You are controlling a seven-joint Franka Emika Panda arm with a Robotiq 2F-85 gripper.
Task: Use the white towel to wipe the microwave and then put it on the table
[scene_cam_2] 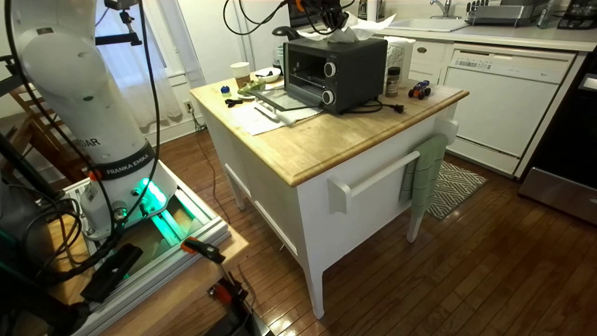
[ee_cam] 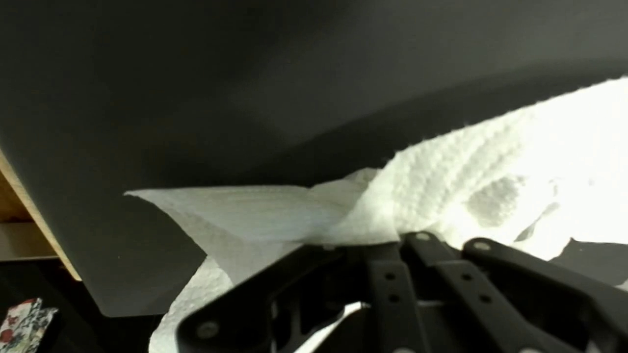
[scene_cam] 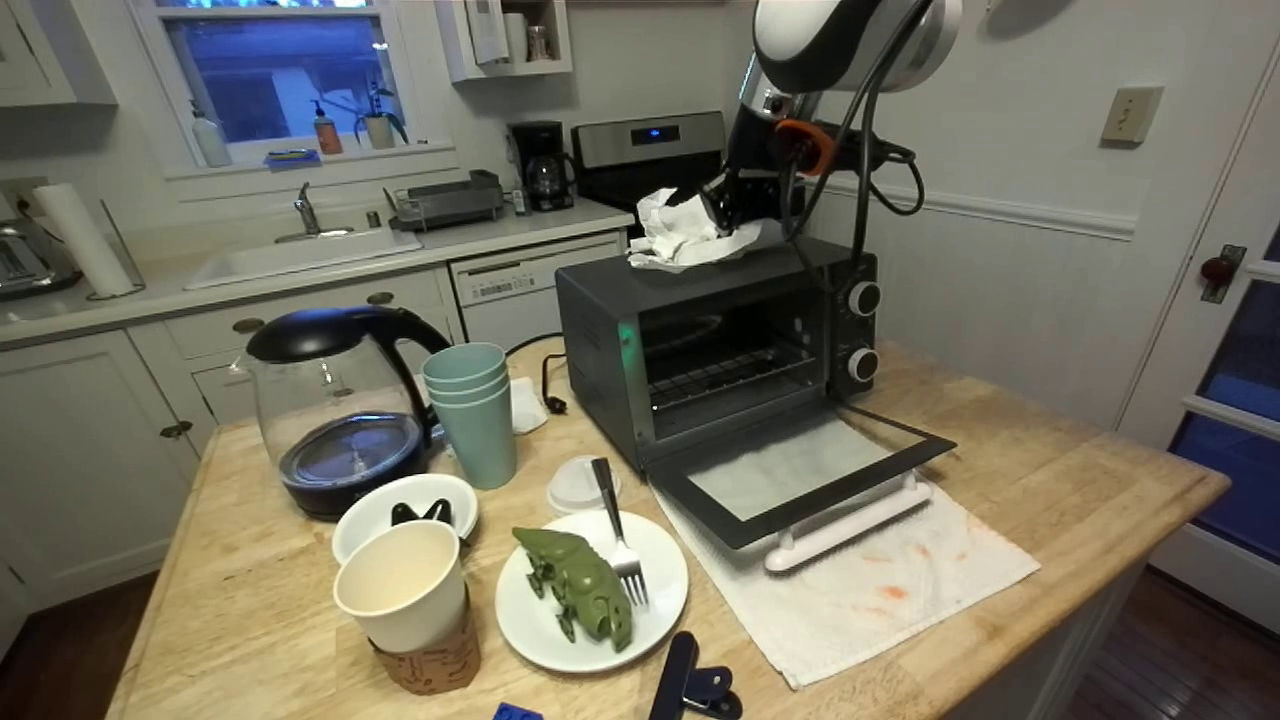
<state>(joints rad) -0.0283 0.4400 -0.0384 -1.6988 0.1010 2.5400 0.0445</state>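
The white towel (scene_cam: 682,232) is a crumpled paper sheet on top of the dark grey microwave (scene_cam: 602,335), which looks like a toaster oven with its glass door (scene_cam: 800,470) folded down. My gripper (scene_cam: 725,205) points down over the microwave's top, with its fingers close together and the towel bunched between them. In the wrist view the towel (ee_cam: 431,186) spreads out both sides of the gripper (ee_cam: 402,240) and covers the fingertips; the microwave's dark top (ee_cam: 196,108) lies beneath. The towel (scene_cam_2: 366,29) and microwave (scene_cam_2: 361,70) also show in an exterior view. The wooden table (scene_cam: 1050,430) carries the microwave.
Another white paper sheet (scene_cam: 930,590) with orange stains lies under the door. A glass kettle (scene_cam: 340,420), stacked teal cups (scene_cam: 478,430), a paper cup (scene_cam: 410,600), a bowl (scene_cam: 365,515), a plate (scene_cam: 520,620) and a black clip (scene_cam: 685,680) stand or lie nearby. A spice jar (scene_cam_2: 392,83) and toy truck (scene_cam_2: 419,89) are beside the microwave.
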